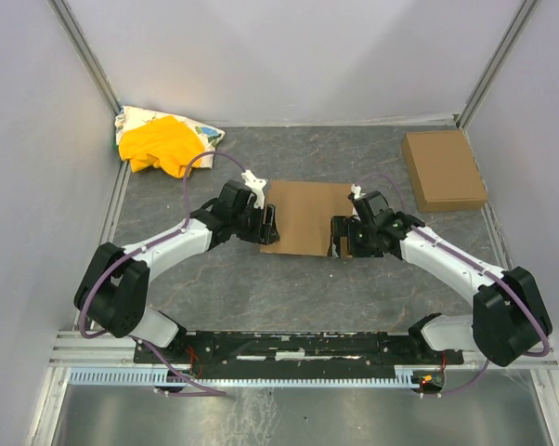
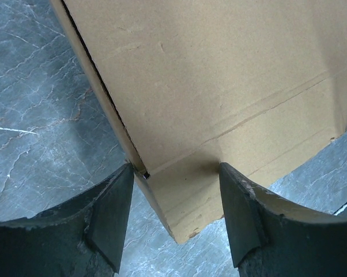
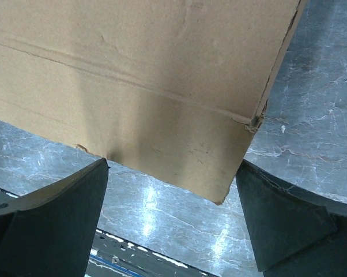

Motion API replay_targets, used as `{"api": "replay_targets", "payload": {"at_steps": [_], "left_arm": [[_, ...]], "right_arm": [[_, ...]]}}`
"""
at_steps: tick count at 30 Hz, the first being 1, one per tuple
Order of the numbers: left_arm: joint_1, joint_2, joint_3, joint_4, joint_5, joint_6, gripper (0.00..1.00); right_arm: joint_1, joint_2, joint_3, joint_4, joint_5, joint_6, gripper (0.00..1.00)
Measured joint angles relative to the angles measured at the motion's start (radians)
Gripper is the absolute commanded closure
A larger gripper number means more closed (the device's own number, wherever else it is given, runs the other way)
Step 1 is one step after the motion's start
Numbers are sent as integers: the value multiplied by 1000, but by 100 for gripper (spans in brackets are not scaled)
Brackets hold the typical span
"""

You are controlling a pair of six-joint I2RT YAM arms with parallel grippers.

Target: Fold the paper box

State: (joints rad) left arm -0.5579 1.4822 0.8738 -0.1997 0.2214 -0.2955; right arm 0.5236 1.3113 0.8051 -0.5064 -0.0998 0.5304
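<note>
Both released, jaws spread: the left tool (image 2: 176, 170) and the right tool (image 3: 172, 166) each straddle a corner of the paper box (image 1: 305, 214), lying flat on the bench (image 1: 261, 288).

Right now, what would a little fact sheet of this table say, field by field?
Centre: brown corrugated cardboard paper box, lying on the grey marbled table
Left tool: open, fingers either side of the box's near left corner
Right tool: open, near right corner between its fingers
Far right: smaller brown cardboard box, set apart
Far left: crumpled yellow cloth on a patterned white bag
</note>
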Motion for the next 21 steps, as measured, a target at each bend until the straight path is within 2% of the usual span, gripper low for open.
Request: {"api": "replay_targets", "payload": {"at_steps": [13,21], "left_arm": [[0,4,18,-55,16,1,34],[0,6,46,-106,40,5,41]], "right_arm": [[0,12,11,-34,-23,0,4],[0,13,33,-67,-23,8,9]]}}
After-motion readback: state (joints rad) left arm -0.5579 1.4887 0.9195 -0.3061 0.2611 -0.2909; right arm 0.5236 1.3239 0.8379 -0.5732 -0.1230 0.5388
